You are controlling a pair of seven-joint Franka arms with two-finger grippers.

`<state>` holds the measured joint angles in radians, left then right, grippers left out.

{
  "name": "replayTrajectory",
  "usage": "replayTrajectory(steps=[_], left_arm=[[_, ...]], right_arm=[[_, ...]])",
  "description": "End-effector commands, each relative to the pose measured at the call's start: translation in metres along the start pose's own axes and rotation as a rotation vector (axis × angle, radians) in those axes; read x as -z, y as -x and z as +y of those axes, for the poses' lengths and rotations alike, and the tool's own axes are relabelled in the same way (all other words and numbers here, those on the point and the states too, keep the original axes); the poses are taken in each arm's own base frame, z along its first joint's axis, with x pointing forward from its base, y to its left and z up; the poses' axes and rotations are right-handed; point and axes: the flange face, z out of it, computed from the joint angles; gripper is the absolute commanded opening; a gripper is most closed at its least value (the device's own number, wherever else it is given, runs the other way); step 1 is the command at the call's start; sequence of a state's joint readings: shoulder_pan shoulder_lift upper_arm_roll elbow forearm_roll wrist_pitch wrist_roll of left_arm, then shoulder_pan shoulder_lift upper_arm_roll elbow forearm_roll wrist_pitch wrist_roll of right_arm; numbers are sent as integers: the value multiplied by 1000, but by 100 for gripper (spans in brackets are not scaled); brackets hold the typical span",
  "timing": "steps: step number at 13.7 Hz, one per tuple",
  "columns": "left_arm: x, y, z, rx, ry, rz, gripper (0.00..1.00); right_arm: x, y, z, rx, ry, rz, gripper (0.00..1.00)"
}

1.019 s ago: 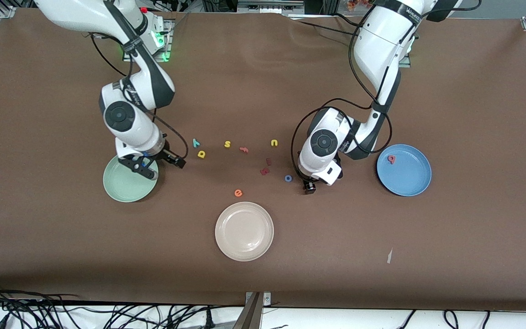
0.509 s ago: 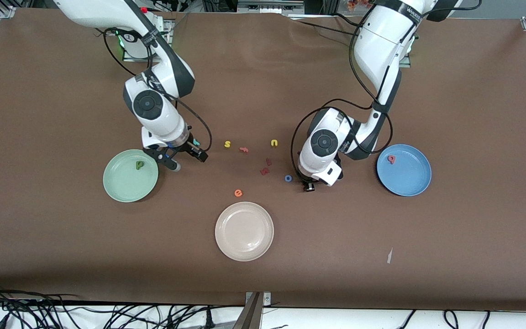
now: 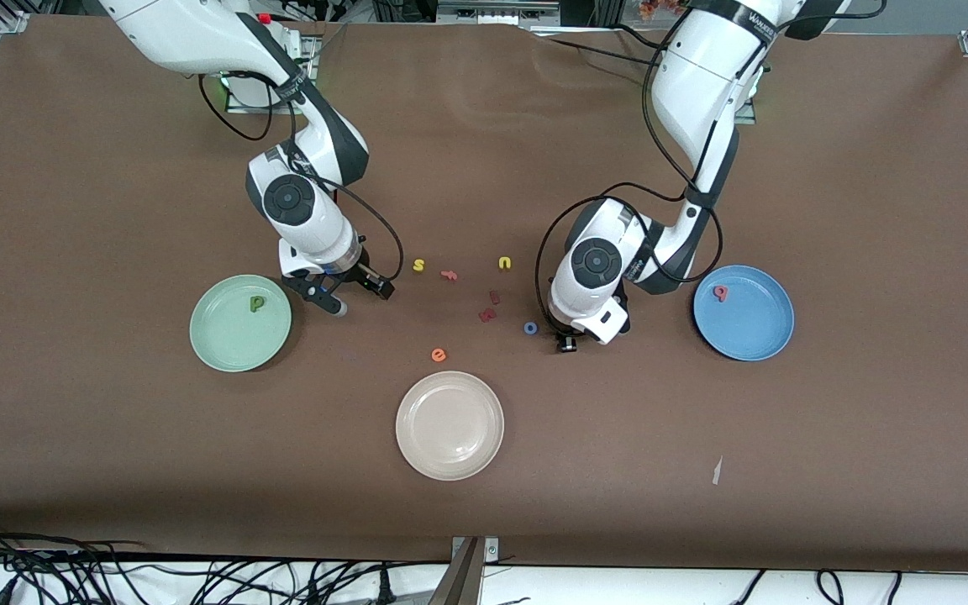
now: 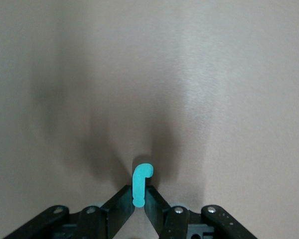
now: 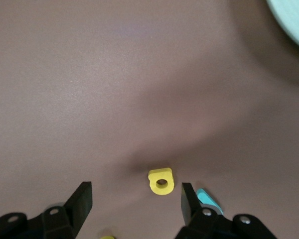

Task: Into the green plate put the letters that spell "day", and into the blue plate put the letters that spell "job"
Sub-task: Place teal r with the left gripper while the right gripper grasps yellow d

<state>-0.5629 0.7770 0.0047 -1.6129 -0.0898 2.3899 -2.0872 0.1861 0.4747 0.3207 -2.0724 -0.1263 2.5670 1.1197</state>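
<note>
Brown table (image 3: 754,192) fills the frame. We see left gripper (image 4: 138,198) pinching teal j (image 4: 140,180); next carry to blue plate (image 3: 765,336). Right gripper (image 5: 134,199) gapes over yellow a (image 5: 161,180) near green plate (image 3: 219,349); we'd lower, close.

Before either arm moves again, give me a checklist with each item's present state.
1. Left gripper shut on the teal j: ok, the fingers pinch its stem just above the table.
2. Right gripper open and lined up on the yellow a: ok, the letter lies on the table between the fingers.
3. Teal y apart from the right gripper's fingers: not ok, it lies right against one fingertip.
4. Dark green d in the green plate: ok.
5. Pinkish-red b in the blue plate: ok.
6. Blue o still to collect: ok, it lies on the table beside the left gripper.
</note>
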Motion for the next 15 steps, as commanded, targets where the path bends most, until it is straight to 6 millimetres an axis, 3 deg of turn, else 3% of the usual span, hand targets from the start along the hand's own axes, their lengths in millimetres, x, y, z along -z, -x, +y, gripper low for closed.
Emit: replayTrajectory(steps=[1,5,9,12,15], left_arm=[[12,-10,-1,-254,-63,45,0],[33,-44,3,-612,-201,49,0],[64,-74,-2,-922,-347,0,0],[81,-135,12,-1052,-429,-71,0],[81,-206,25,-1149,-506,-117,0]], right_arm=[[-14,6,10,11,-22,16,81],[-33,9,23,25,-27,23,81],[-36,20,18,44,-23,21,76],[-39,22,18,52,-13,31,65],[-47,19,20,52,-18,38,64]])
